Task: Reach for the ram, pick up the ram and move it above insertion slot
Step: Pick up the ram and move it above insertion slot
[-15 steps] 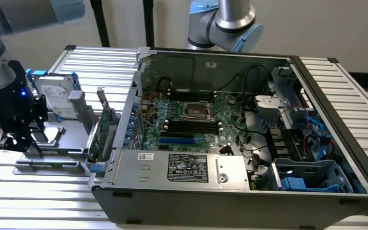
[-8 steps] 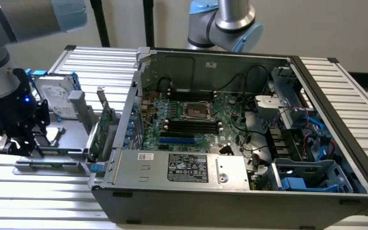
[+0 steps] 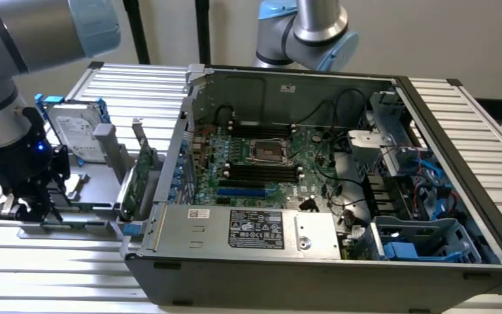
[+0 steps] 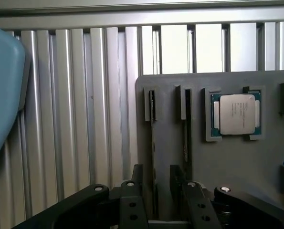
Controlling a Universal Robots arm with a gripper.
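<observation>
Ram (image 4: 152,143) on edge in holder (image 4: 227,167) slot, processor (image 4: 236,113) just beside

The grey tray (image 4: 170,143) carries two ram sticks, one ram stick (image 4: 152,129) between the two parted fingers of the gripper (image 4: 156,174) and one just outside them, one processor chip (image 4: 236,113) farther out, plus one hard drive (image 3: 76,134) and one expansion card (image 3: 142,176) nearby.

Table (image 3: 146,85) w/ PC case (image 3: 321,278) (open), tray (image 3: 89,186)

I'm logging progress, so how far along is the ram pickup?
Done: the reach; the gripper sits at the gray tray, its open fingers straddling the ram. In hand: nothing gripped; the ram stands in its tray slot. Left: the grasp, the lift, the carry to the motherboard's black slots.
</observation>
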